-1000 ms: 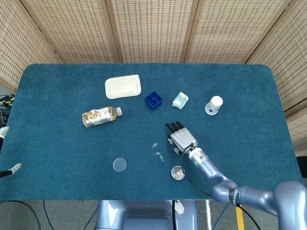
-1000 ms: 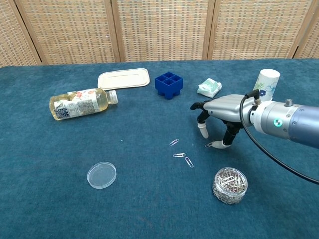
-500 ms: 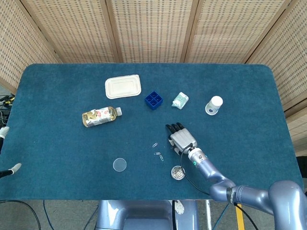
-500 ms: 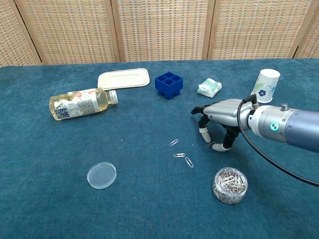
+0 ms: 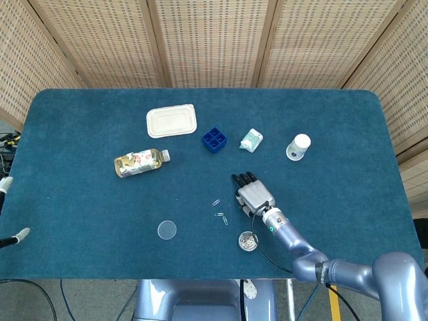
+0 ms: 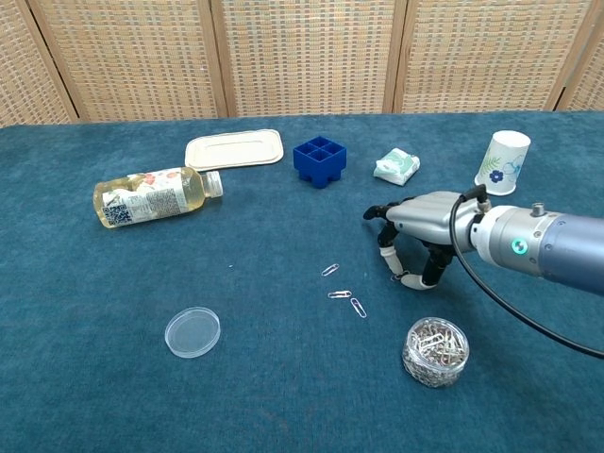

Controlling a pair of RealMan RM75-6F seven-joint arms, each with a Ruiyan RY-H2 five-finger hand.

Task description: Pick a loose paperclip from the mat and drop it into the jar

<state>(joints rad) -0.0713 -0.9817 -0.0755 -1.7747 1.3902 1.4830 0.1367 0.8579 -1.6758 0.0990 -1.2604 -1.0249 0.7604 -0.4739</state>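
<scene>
From my station the mat (image 6: 113,302) covering the bench reads as matt, napped teal cloth, while my right hand (image 6: 420,226) has a smooth, satin silver shell with dark fingers (image 5: 242,178) and pale tips. The jar (image 6: 435,351) and its lid (image 6: 192,331) look like clear glossy plastic, the paperclips (image 6: 343,294) thin bright wire. The bottle (image 6: 151,194) is shiny clear plastic, the cube tray (image 6: 319,160) glossy blue plastic, the cup (image 6: 502,162) matt paper.

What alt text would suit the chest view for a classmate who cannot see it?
The right robot hand pinches a paperclip above the blue mat, near a jar of clips. Three loose paperclips lie to its left.
</scene>
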